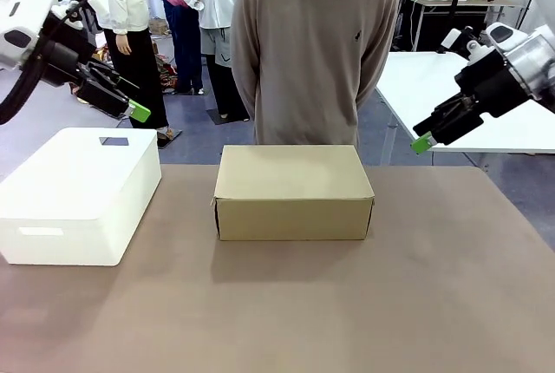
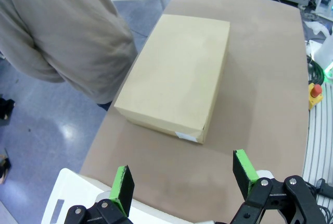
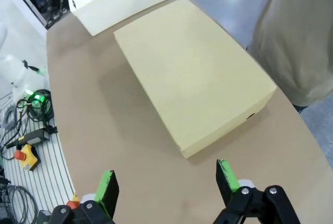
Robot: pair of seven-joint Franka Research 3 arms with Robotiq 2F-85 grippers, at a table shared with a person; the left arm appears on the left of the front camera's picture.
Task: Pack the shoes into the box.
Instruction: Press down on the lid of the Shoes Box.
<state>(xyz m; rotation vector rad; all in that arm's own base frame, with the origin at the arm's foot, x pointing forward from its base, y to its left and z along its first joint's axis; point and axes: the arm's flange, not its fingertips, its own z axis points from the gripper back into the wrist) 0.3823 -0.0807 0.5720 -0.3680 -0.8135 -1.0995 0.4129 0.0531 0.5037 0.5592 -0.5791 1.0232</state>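
We see the table (image 1: pixel 347 304) bare at the near edge. Mid-table sits the box (image 1: pixel 294 191), lid closed flat; white plastic box (image 1: pixel 78 193) well apart on its left. Left gripper (image 2: pixel 182 179) and right gripper (image 3: pixel 169 182) both hang above the table, jaws wide apart, holding nothing. Left wrist view adds a small label on the box's short end; right wrist view shows a notch there. Person (image 1: pixel 316 43) stands just behind the box.
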